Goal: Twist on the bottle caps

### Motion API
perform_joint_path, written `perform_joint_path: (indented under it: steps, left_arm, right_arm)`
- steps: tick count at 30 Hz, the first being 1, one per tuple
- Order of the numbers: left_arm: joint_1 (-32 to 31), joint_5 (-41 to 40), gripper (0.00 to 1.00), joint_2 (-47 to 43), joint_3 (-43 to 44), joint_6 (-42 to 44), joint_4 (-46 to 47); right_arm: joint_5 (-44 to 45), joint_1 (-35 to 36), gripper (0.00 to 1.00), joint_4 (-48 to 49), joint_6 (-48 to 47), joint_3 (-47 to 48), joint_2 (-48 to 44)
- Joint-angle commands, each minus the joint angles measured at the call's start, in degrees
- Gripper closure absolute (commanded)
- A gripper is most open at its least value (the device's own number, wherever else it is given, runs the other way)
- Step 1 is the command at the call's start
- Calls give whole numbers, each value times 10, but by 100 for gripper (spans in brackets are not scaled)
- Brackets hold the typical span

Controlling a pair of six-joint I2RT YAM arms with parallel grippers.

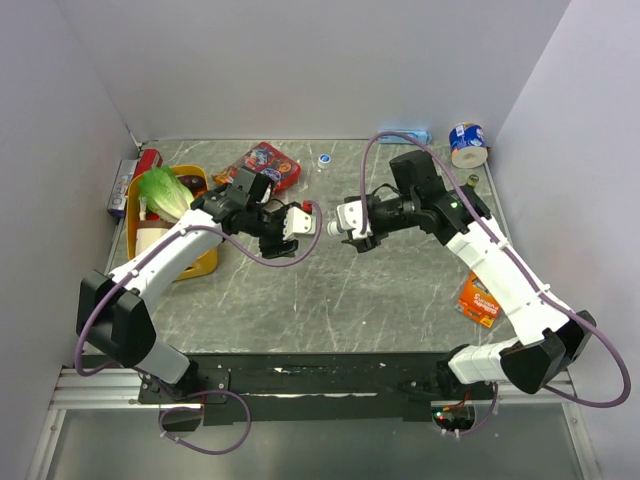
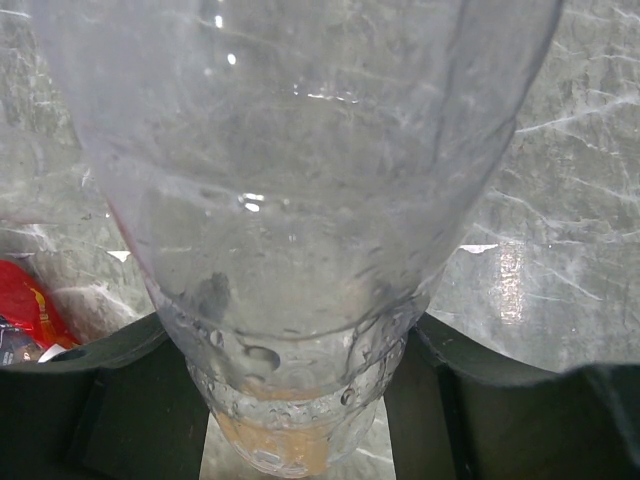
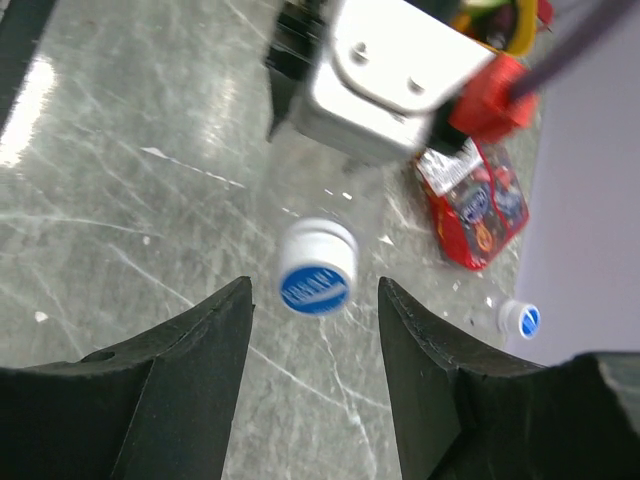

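Left jaws are clamped on bottle [image 2: 300,200]; right jaws are parted; cap [image 3: 317,268], at 12 o'clock, is to be gripped and screwed.

The bottle [image 2: 300,200] is clear. Its cap [image 3: 316,270] is blue on top with white sides. The table [image 1: 380,300] is grey with thin white streaks. The far packet [image 1: 266,166] is red.

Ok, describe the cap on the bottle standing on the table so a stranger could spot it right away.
Look along the table's back edge to the red packet. Just right of it is the cap, on a clear standing bottle. It is tiny, white with a blue top, and like the other cap it sits on a bottle.
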Motion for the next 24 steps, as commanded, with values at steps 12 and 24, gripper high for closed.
perform_joint_path:
  steps: [12,24]
  left_arm:
    - [-7,-56,99,-27,-25,-107,152]
    - [-112,-367,99,-129,-137,-174,434]
  right_arm:
    - [28,20,88,54,194,52,42]
    - [-100,-77,86,80,835,170,237]
